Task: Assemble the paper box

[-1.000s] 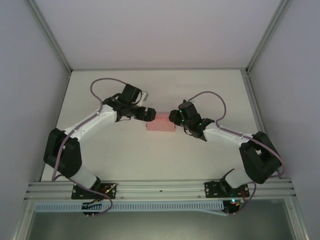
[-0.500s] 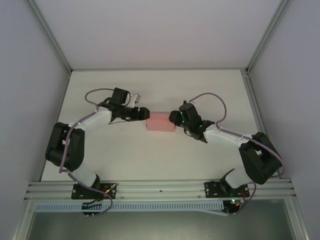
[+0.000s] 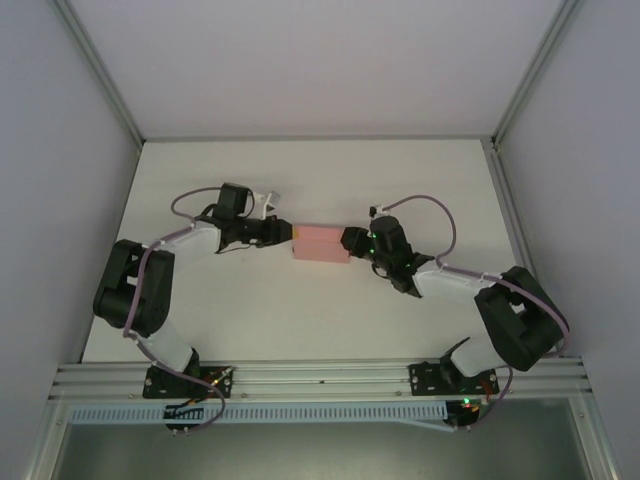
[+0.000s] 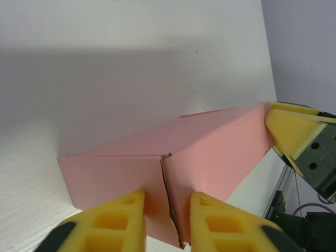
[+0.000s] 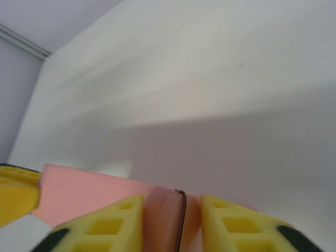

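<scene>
1. The paper box [image 3: 320, 243] lies on the white table [image 3: 300, 320], about midway between the two arms. It is a pink, closed-looking rectangular block with its long side running left to right.
2. The left gripper [image 3: 288, 233] meets the box's left end, and the right gripper [image 3: 350, 240] meets its right end, so the box sits directly between them.
3. In the left wrist view, the left gripper [image 4: 165, 207] has its yellow fingers [image 4: 118, 212] set narrowly apart. They straddle the seam where two end flaps of the box [image 4: 210, 142] meet (one flap edge stands slightly proud). Whether they pinch that edge or merely press against the end cannot be told.
4. In the same view, a yellow finger of the right gripper [image 4: 289, 128] touches the box's far end.
5. In the right wrist view, the right gripper [image 5: 170, 212] has its fingers closed in on a pink end flap of the box [image 5: 89, 191], and the flap fills the gap between them.
6. A yellow fingertip of the left gripper [image 5: 16, 191] shows at the box's opposite end.
</scene>
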You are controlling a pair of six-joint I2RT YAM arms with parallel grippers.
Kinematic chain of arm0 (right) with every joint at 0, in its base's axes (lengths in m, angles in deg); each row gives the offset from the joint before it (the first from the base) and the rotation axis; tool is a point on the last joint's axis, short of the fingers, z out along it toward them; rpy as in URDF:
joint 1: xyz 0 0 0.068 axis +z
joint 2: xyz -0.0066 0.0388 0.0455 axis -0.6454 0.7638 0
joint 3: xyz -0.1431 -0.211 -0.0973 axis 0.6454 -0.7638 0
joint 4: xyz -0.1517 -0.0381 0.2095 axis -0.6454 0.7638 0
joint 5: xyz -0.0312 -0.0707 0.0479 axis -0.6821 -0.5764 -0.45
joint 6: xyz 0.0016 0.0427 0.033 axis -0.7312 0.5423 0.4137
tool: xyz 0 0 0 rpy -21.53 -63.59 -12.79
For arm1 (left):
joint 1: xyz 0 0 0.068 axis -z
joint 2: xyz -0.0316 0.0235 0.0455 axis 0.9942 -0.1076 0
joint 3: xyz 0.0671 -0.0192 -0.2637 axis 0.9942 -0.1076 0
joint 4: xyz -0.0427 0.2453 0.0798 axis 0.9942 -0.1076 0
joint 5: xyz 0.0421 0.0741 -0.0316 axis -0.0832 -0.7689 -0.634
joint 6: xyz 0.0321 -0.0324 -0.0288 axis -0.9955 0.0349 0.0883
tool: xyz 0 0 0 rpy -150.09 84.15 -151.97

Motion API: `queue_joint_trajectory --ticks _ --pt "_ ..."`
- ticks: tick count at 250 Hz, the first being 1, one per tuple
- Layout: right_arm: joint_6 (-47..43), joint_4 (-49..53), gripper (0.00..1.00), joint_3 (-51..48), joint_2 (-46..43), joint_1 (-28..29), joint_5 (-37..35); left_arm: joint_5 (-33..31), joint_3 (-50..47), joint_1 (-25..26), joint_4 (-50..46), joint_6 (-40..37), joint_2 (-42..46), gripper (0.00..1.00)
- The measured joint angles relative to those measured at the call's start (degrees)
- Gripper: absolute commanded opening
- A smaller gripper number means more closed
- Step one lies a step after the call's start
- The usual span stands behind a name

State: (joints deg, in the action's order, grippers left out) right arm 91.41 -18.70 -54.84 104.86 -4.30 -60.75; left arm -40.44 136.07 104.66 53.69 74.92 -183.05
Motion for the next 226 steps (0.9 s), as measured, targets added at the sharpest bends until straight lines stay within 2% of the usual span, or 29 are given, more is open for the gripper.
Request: queue_joint_trajectory --ticks 34,55,83,116,146,157,166,178,185,199,209,226 --pt "-2.73 -8.55 0.14 -3.13 1.29 -1.53 3.30 0.85 -0.33 -0.17 1.07 0.17 -0.33 0.00" --pt "-5.49 -12.83 0.12 -4.33 2.54 -1.99 4.00 1.60 -0.33 -0.39 1.57 0.20 -0.72 0.00" --pt "-9.70 -18.53 0.04 -5.86 4.20 -2.69 5.05 2.27 -0.31 -0.59 2.01 0.17 -1.07 0.00" --pt "-12.96 -25.94 0.04 -8.61 5.62 -3.65 7.28 2.62 -0.31 -0.59 2.10 0.15 -1.16 0.00" --pt "-14.01 -29.07 0.12 -9.90 6.01 -4.76 9.35 2.95 -0.11 -0.52 1.84 -0.09 -1.22 0.00" --pt "-14.03 -28.89 0.20 -9.73 6.03 -5.07 9.79 2.93 0.26 -0.48 1.46 -0.26 -1.33 0.06" --pt "-13.97 -28.09 0.20 -9.27 6.01 -5.29 10.16 2.89 0.66 -0.48 1.05 -0.31 -1.46 0.14" --pt "-13.94 -26.12 0.21 -8.15 5.99 -5.46 10.38 2.56 1.25 -0.48 0.28 -0.42 -1.55 0.18" --pt "-13.92 -24.76 0.25 -7.37 5.90 -5.62 10.49 2.23 1.66 -0.48 -0.42 -0.57 -1.60 0.22" --pt "-13.84 -21.00 0.30 -5.42 5.64 -5.70 10.62 1.27 2.56 -0.48 -1.99 -1.01 -1.68 0.35" --pt "-13.73 -17.88 0.39 -3.98 5.33 -5.70 10.64 0.26 3.41 -0.48 -3.04 -1.20 -1.81 0.46" --pt "-13.64 -11.89 0.50 -1.40 4.68 -5.64 10.93 -2.12 5.22 -0.48 -4.66 -2.05 -2.03 0.49"
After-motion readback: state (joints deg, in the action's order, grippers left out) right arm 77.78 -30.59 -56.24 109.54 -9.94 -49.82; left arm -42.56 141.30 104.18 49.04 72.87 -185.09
